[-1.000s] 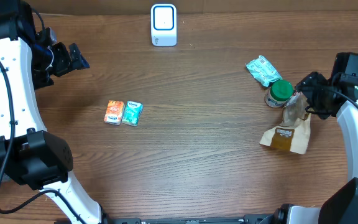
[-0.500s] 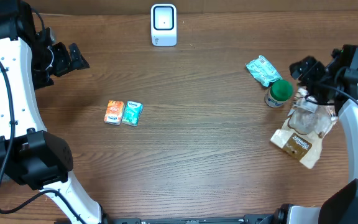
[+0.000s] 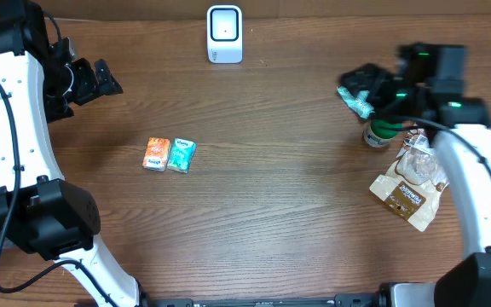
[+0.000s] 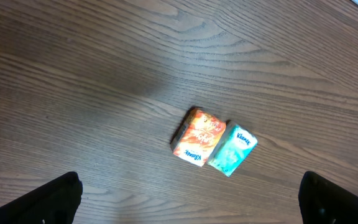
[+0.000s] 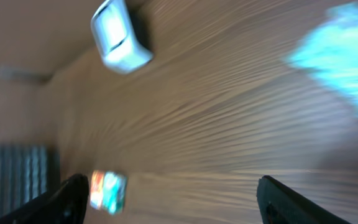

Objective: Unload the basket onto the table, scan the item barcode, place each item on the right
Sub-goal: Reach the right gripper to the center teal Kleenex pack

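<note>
Several items lie on the wooden table. A brown paper bag with a clear window (image 3: pixel 407 192) lies flat at the right, and a green-lidded jar (image 3: pixel 385 129) stands just behind it. My right gripper (image 3: pixel 358 83) hovers open and empty over a teal packet (image 3: pixel 359 105), partly hiding it. The right wrist view is motion-blurred: my right gripper (image 5: pixel 173 205) is wide open, with the teal packet (image 5: pixel 340 53) at the upper right. The white scanner (image 3: pixel 224 34) stands at the back centre. My left gripper (image 3: pixel 102 79) is open and empty at the far left.
An orange tissue pack (image 3: pixel 156 154) and a teal tissue pack (image 3: pixel 181 156) lie side by side left of centre. The left wrist view shows the orange pack (image 4: pixel 197 137) and the teal pack (image 4: pixel 232 149) ahead of my left gripper (image 4: pixel 188 208). The scanner (image 5: pixel 120 37) appears blurred in the right wrist view.
My right gripper let go of the brown bag, which now lies flat, then swung left and back over the teal packet. The left arm stayed still.
</note>
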Action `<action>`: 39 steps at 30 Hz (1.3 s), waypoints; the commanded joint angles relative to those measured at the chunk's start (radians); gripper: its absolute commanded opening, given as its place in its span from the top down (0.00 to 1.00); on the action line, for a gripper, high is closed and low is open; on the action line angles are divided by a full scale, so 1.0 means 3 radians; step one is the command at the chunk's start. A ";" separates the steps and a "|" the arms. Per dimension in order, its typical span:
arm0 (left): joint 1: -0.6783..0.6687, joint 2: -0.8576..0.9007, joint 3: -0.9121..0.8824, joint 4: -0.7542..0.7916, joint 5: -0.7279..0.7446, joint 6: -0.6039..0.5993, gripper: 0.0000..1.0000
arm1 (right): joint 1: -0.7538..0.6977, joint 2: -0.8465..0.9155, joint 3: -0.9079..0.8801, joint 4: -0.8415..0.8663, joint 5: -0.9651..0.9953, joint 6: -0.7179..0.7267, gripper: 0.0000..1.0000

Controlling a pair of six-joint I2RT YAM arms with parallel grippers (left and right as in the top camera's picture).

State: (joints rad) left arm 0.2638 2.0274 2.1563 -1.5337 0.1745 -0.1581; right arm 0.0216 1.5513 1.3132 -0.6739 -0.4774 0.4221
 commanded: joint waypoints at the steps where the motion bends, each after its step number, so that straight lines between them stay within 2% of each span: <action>1: 0.0011 -0.0042 0.0046 0.0004 -0.0013 -0.0020 0.00 | 0.0449 0.0150 0.0078 0.0164 -0.0003 0.0090 0.19; 6: 0.0011 -0.0042 0.0046 0.0005 -0.0014 -0.0020 0.00 | 0.1081 0.0486 0.0078 0.0497 0.0287 0.0549 0.32; 11: 0.0011 -0.0042 0.0046 0.0005 -0.0014 -0.0020 0.00 | 0.1541 0.0917 0.0078 0.0900 0.0336 0.0956 0.39; 18: 0.0011 -0.0042 0.0046 0.0004 -0.0014 -0.0020 0.00 | 0.1837 0.1329 0.0085 0.1511 0.0313 0.1050 0.43; 21: 0.0011 -0.0042 0.0046 0.0005 -0.0014 -0.0020 0.00 | 0.1860 0.1453 0.0210 0.1403 0.0271 0.0994 0.48; 24: 0.0011 -0.0042 0.0046 0.0004 -0.0014 -0.0020 0.00 | 0.1890 0.1596 0.0534 0.1062 0.0281 0.0779 0.51; 30: 0.0011 -0.0042 0.0046 0.0005 -0.0014 -0.0020 0.00 | 0.2106 0.1947 0.1279 0.0523 0.0524 0.0554 0.52; 39: 0.0011 -0.0042 0.0046 0.0005 -0.0014 -0.0020 0.00 | 0.2476 0.2289 0.1386 0.0502 0.1062 0.0509 0.54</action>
State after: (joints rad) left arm 0.2638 2.0274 2.1563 -1.5333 0.1745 -0.1581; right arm 0.7490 2.1952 1.7157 -0.5240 -0.2493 0.5907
